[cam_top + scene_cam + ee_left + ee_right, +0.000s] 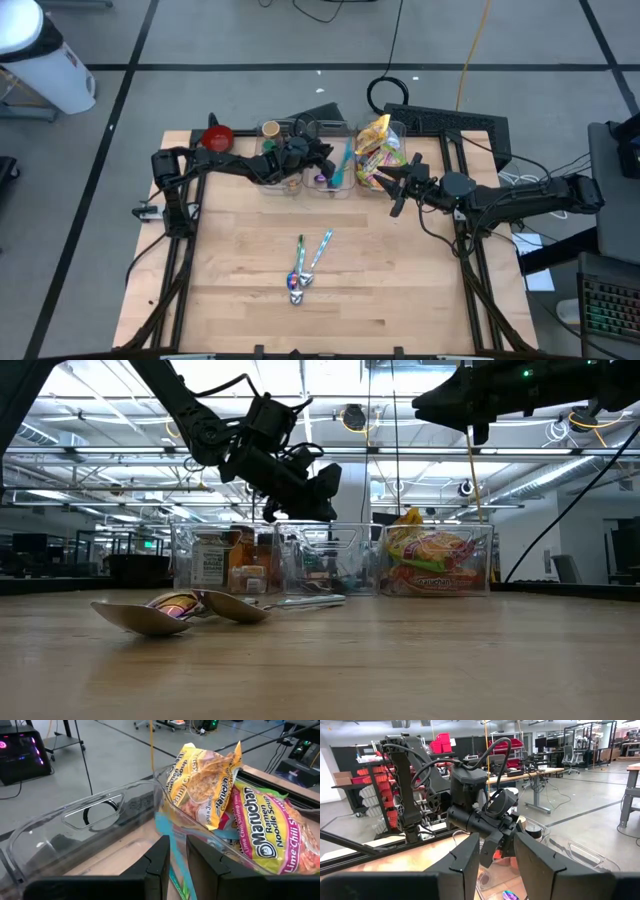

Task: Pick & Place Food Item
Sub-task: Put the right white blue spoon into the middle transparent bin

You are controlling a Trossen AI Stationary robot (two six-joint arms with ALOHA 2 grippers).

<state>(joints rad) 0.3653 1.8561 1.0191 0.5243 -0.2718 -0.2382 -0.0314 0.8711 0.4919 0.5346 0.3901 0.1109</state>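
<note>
Noodle packs (260,827): piled in the clear right bin (487,540) at the back of the table. Stand on end and lean on each other, so poke up over the rim. Easy to pinch by the top edge that way. Not yet lifted out.

Next door, the clear middle bin (100,806), with a teal stick (162,827) leaning inside. Probably a spoon or fork handle, tipped against the wall because too long to lie flat.

Just above that bin, the left gripper (177,842). Open only by a thin slit. Shows the teal stick through the slit, but seems to hold nothing. Points toward the noodle packs.

By the front of the right bin, the right gripper (496,839). Hangs above the table, open about a quarter of the way, with nothing inside. Faces the left arm across the bins, likely waiting out of the way.

Farther along, the left bin (180,565), full of jars (210,560) standing up straight.

Out on the bare wood, well apart from the bins, shiny spoons (300,280) lying crossed. Not food, so likely no part of this job.
</note>
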